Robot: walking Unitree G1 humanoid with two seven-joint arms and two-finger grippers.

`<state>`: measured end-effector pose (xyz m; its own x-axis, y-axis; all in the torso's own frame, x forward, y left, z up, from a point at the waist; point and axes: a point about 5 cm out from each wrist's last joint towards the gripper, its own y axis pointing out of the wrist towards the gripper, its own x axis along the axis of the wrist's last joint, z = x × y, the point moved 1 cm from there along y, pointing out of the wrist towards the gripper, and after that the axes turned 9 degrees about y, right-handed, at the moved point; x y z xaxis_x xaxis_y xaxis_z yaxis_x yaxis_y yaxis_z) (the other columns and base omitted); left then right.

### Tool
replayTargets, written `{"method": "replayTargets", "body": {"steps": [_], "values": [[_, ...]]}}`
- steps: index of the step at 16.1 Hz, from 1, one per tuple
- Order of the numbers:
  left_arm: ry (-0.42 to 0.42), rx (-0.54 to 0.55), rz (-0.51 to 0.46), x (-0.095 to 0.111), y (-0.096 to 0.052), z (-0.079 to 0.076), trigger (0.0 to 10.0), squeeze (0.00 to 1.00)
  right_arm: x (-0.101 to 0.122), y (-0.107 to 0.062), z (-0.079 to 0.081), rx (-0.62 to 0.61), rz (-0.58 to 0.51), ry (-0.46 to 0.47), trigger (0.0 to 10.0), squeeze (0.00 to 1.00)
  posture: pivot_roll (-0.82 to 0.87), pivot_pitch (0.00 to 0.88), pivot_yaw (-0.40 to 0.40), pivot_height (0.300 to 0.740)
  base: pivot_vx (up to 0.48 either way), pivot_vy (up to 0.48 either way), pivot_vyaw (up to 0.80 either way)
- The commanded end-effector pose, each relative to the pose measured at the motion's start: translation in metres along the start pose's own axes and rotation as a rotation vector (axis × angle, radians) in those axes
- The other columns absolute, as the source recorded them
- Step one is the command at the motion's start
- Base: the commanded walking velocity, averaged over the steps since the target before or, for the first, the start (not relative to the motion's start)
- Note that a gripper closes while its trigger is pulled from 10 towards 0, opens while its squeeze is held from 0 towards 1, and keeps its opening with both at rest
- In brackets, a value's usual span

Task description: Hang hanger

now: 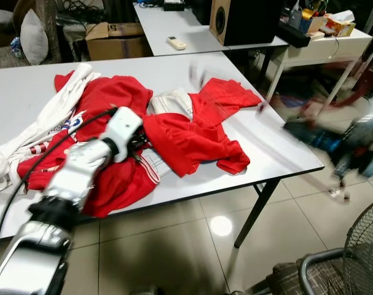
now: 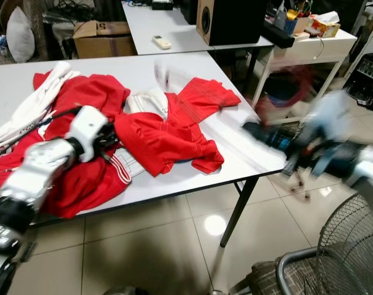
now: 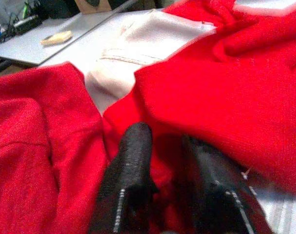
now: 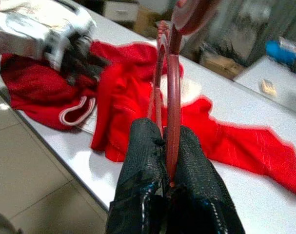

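— Where's the hanger (image 4: 168,83)?
— Pinched in my right gripper (image 4: 168,161), shaft pointing straight out from it. Left gripper (image 3: 162,161) is open at the red top (image 1: 192,132), ahead on the bench (image 1: 278,144).

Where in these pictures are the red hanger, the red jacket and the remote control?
red hanger (image 4: 172,105), right wrist view, on its thin shaft above the fingers.
red jacket (image 1: 192,138), left eye view, on its middle fold.
remote control (image 1: 176,43), left eye view, on its middle.

I count two tables (image 1: 174,74), one red hanger (image 4: 171,92), one speaker (image 1: 241,19), one cardboard box (image 1: 112,38), one remote (image 1: 176,43).
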<state>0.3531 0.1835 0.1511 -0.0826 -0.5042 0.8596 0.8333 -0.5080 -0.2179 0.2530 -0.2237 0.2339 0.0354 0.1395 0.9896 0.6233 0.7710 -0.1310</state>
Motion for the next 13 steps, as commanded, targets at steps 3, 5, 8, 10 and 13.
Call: {"method": "replayTargets", "body": {"steps": [3, 5, 8, 10, 13], "values": [[-0.068, -0.112, -0.166, 0.029, -0.03, -0.004, 10.0, 1.0, 0.0, 0.01, -0.004, -0.14, -0.027, 0.046, 10.0, 0.0, -0.13, 0.0, 0.036, 0.74, 0.0, 0.0, 0.0], [-0.178, -0.192, -0.215, 0.038, -0.059, -0.007, 10.0, 1.0, -0.005, 0.026, -0.003, -0.243, -0.064, 0.102, 10.0, 0.0, -0.12, 0.0, 0.039, 0.74, 0.0, 0.0, 0.0], [-0.276, -0.021, -0.349, 0.062, -0.079, 0.015, 10.0, 1.0, -0.01, 0.037, -0.004, -0.37, -0.092, 0.194, 10.0, 0.0, -0.11, 0.0, 0.041, 0.74, 0.0, 0.0, 0.0], [-0.299, 0.126, -0.34, 0.067, -0.071, 0.02, 10.0, 1.0, 0.0, 0.045, -0.007, -0.516, -0.236, 0.17, 10.0, 0.0, -0.11, 0.0, 0.046, 0.74, 0.0, 0.0, 0.0], [-0.356, 0.283, -0.294, 0.061, -0.053, 0.006, 10.0, 0.0, -0.007, 0.059, -0.001, -0.645, -0.329, 0.352, 10.0, 0.0, -0.11, 0.0, 0.042, 0.74, 0.0, 0.0, 0.0]]}}
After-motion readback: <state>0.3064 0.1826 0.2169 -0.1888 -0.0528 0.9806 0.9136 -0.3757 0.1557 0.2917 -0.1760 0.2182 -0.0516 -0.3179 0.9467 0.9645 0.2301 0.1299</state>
